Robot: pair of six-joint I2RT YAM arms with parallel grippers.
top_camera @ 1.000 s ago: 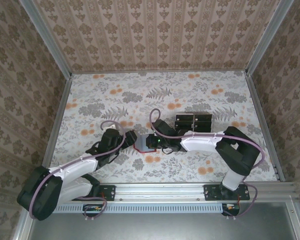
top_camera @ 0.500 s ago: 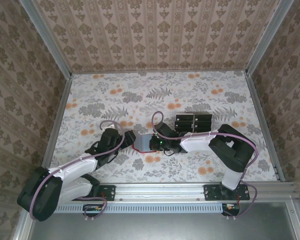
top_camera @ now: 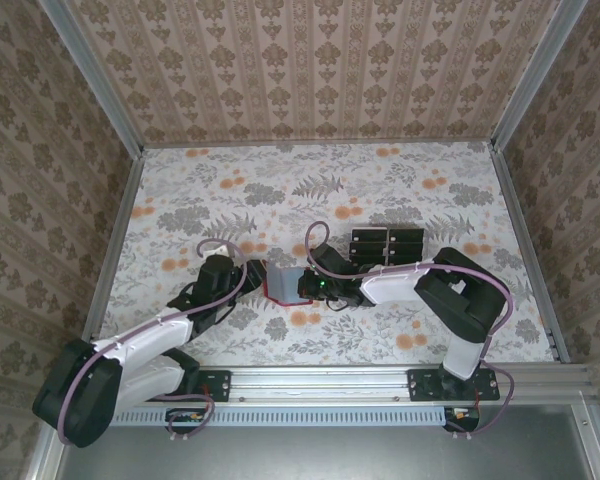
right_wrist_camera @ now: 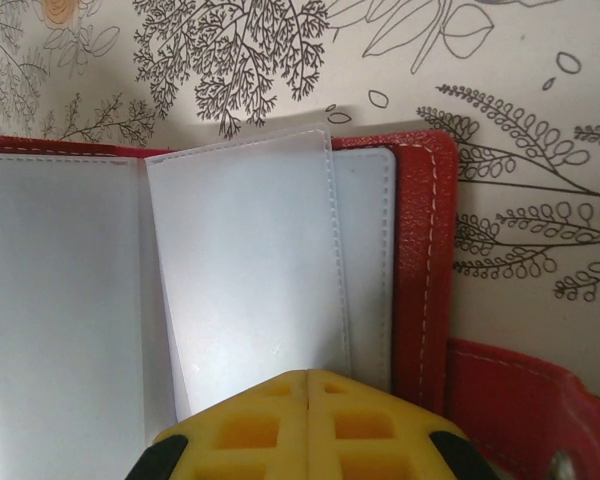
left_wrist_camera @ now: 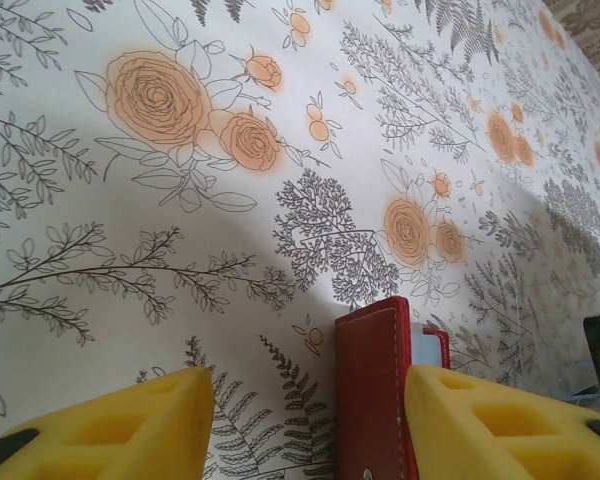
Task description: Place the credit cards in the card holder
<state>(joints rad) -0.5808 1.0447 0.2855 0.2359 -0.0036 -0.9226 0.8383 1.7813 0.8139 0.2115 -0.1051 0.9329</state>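
At mid-table, just beyond the arm bases, the red card holder (top_camera: 283, 282) sits between both grippers. It is spread open, its clear sleeves (right_wrist_camera: 245, 270) facing the right gripper (right_wrist_camera: 308, 388), whose fingers are pressed together at a sleeve's lower edge; whether they pinch it cannot be told. The red cover stands upright inside the parted, unclamped left gripper (left_wrist_camera: 310, 400), close against one pad. Farther right, the black credit cards (top_camera: 387, 245) lie in rows. Beyond them, the floral tabletop (top_camera: 280, 185) runs to the walls.

Overhead camera facing down, wrist cameras close, sharing card holder (left_wrist_camera: 372, 400)
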